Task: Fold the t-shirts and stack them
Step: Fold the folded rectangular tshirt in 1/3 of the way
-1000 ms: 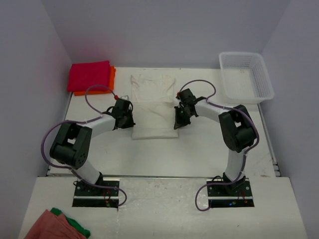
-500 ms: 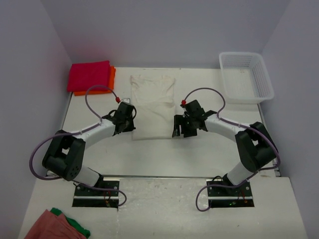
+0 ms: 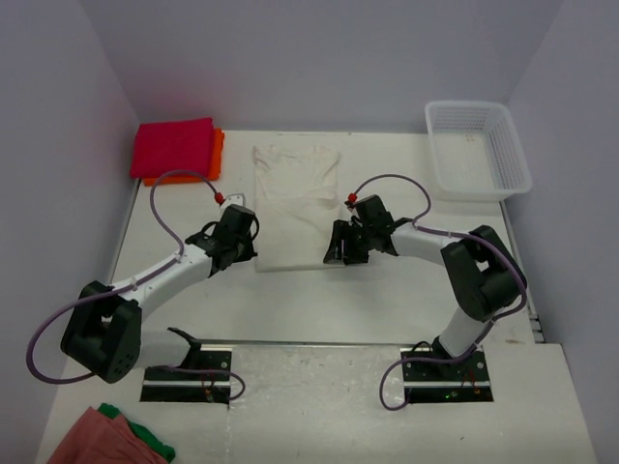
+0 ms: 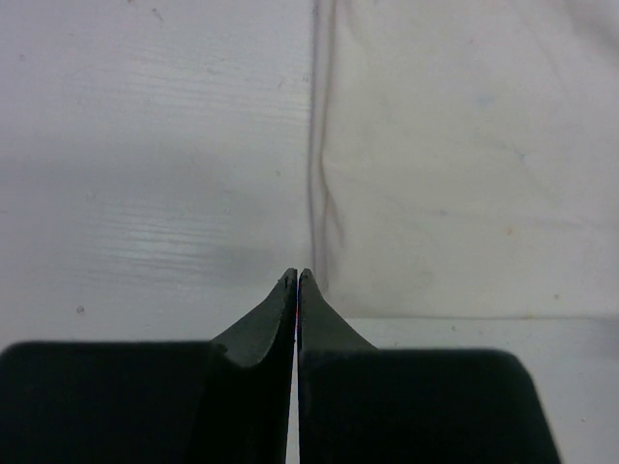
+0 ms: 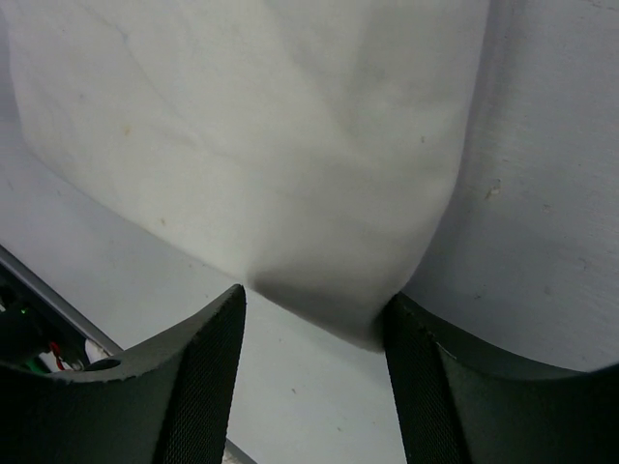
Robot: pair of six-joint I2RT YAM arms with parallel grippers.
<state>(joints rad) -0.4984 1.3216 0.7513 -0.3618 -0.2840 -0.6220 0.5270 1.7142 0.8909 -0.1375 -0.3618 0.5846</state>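
The cream-white t-shirt (image 3: 295,208) lies flat mid-table as a long folded rectangle. A magenta-red t-shirt (image 3: 174,147) rests folded on an orange one (image 3: 219,145) at the back left corner. My left gripper (image 3: 251,253) is at the white shirt's near left corner. In the left wrist view it (image 4: 297,276) is shut with nothing between the fingers, its tip at the shirt's (image 4: 455,174) edge. My right gripper (image 3: 336,254) is at the near right corner. The right wrist view shows it (image 5: 314,311) open, straddling that corner of the shirt (image 5: 271,145).
A white mesh basket (image 3: 477,150) stands at the back right corner. Salmon-pink and green cloths (image 3: 106,440) lie on the lower ledge at the near left. Purple cables loop over both arms.
Both grippers slid from the shirt's sides towards its near corners. The right gripper went from shut to open. The left stayed shut.
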